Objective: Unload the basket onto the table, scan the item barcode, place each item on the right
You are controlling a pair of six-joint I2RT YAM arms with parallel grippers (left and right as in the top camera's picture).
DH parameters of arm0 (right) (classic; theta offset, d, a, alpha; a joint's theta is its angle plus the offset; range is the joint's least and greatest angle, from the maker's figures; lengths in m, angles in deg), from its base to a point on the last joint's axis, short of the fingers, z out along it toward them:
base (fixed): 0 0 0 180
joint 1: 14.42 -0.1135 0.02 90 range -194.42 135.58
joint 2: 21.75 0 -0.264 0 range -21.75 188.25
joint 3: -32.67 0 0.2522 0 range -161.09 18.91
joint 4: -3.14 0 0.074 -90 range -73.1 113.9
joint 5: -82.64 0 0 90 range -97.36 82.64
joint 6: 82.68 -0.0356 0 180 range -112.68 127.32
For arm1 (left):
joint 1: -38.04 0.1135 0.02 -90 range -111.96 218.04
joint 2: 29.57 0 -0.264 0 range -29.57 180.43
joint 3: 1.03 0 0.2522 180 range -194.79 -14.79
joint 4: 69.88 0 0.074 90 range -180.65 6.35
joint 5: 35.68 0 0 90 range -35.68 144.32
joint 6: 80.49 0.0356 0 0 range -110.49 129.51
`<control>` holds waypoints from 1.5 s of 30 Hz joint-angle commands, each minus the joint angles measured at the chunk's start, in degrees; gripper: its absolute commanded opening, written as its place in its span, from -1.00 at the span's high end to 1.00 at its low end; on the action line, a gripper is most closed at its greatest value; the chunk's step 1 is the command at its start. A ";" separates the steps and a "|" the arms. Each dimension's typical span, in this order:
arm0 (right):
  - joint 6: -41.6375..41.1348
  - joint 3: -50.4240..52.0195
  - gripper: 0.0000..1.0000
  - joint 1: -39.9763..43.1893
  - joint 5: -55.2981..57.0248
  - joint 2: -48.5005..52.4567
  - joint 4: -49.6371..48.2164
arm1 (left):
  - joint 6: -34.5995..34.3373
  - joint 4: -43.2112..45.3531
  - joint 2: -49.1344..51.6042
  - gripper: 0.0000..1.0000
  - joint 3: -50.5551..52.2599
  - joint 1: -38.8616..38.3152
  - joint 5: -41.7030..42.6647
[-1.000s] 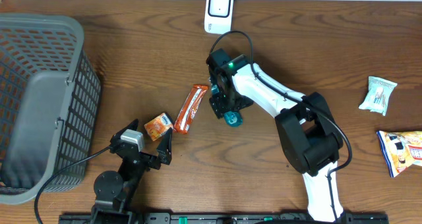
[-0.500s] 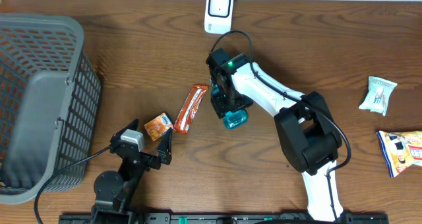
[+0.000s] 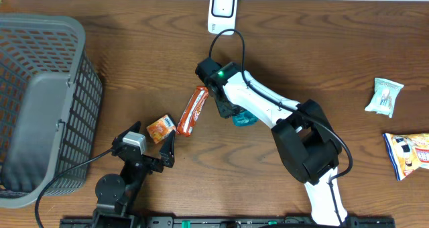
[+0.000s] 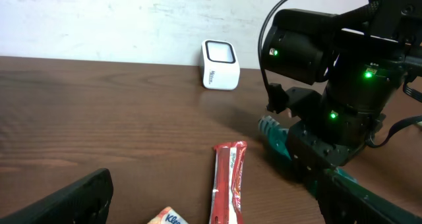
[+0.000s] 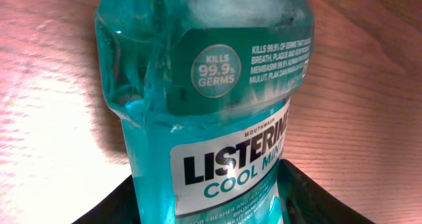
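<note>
Right wrist: mouthwash bottle (image 5: 211,118) sits between fingers of the right claw (image 5: 211,201), can't tell if clamped; left claw (image 4: 217,207) wide. Grasp step, I'd say; next, turn the bottle on the table and let go of it again.

The bottle (image 5: 211,118) is teal, its label white with dark lettering; the bar (image 3: 192,110) red-orange; the packet (image 3: 161,128) orange; the basket (image 3: 84,100) grey mesh; the scanner (image 3: 222,11) white; the table (image 3: 134,53) brown wood-grain.
</note>
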 commanded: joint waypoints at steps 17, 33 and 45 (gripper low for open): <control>1.55 1.66 0.78 0.94 -13.27 2.36 -1.44 | 0.37 -1.92 -0.17 -0.96 0.98 0.24 0.55; 14.03 1.66 0.38 5.03 -22.18 2.36 -1.49 | 0.37 -1.92 -0.17 -0.96 0.98 0.24 0.55; 13.55 1.60 -0.18 5.51 -22.21 2.36 -1.49 | 0.37 -1.92 -0.17 -0.96 0.98 0.24 0.55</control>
